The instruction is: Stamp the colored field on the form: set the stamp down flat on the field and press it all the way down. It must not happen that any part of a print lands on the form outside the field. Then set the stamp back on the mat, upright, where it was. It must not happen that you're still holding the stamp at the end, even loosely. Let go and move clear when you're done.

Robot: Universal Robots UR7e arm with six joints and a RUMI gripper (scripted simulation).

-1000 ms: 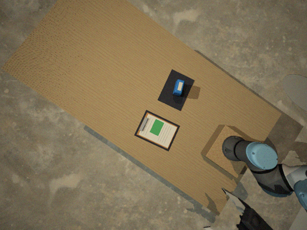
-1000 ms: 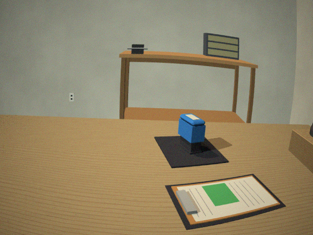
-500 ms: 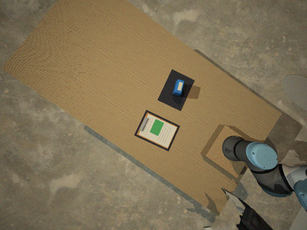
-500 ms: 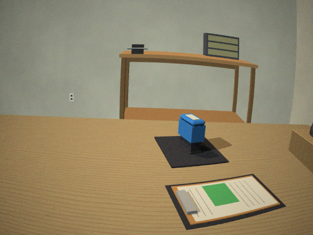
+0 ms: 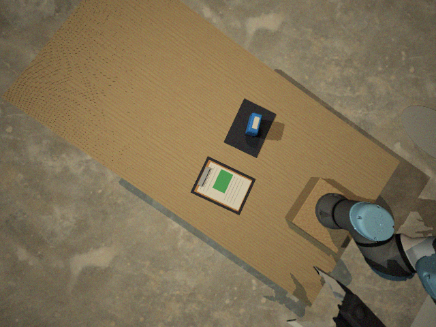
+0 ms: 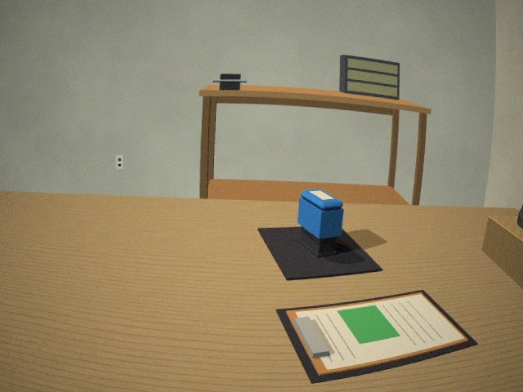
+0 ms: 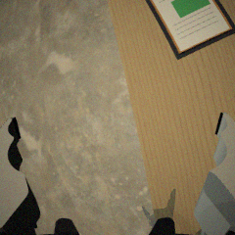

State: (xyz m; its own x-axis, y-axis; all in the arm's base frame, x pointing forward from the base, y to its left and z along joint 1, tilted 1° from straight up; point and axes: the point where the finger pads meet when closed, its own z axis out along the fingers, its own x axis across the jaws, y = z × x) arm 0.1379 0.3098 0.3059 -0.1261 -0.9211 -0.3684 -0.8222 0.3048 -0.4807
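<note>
A blue stamp (image 5: 253, 123) (image 6: 319, 217) with a pale label on top stands upright on a dark mat (image 5: 239, 141) (image 6: 291, 258) near the middle of the wooden table (image 5: 140, 88) (image 6: 127, 273). The form (image 5: 236, 194) (image 6: 426, 327) (image 7: 203, 30) lies on a clipboard in front of the mat. Its green field (image 5: 222, 180) (image 6: 368, 323) (image 7: 190, 6) is bare. My gripper (image 7: 117, 117) (image 5: 332, 285) is open and empty. It hangs over the table's edge near the arm's base, far from the stamp and the form, with floor below its left finger.
The arm's base stands on a raised wooden block (image 5: 309, 214) (image 6: 502, 248) at the table's corner. A wooden shelf table (image 6: 312, 95) with a small dark object and a slatted box stands against the far wall.
</note>
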